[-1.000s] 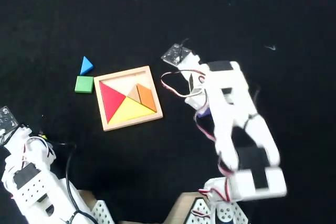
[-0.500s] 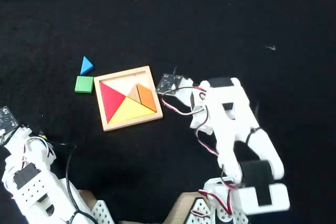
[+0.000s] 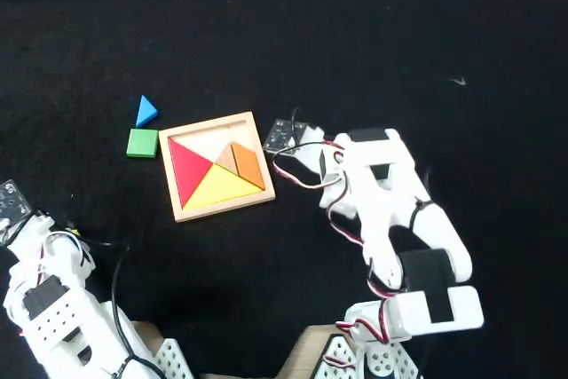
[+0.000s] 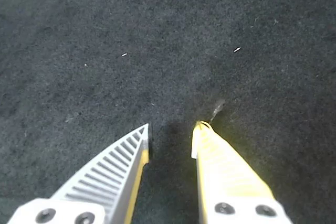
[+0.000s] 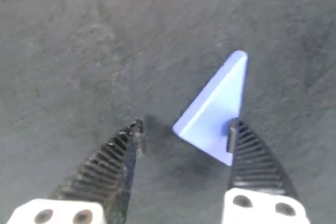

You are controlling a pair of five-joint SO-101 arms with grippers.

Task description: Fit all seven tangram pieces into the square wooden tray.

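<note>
The square wooden tray lies left of the table's centre and holds a red triangle, a yellow triangle, an orange piece and a small tan piece. A blue triangle and a green square lie on the cloth just left of the tray. My right arm stands to the right of the tray. Its gripper is open, low over a violet-blue triangle, with one black fingertip at that piece's edge. My left gripper is open over bare cloth.
Black cloth covers the whole table. My left arm sits at the near left corner, well away from the tray. Wires loop from the right arm close to the tray's right edge.
My right arm has swung nearer and toward the tray, and it now covers the violet-blue piece that showed beside it a second ago. The left arm and the tray's pieces have not moved.
</note>
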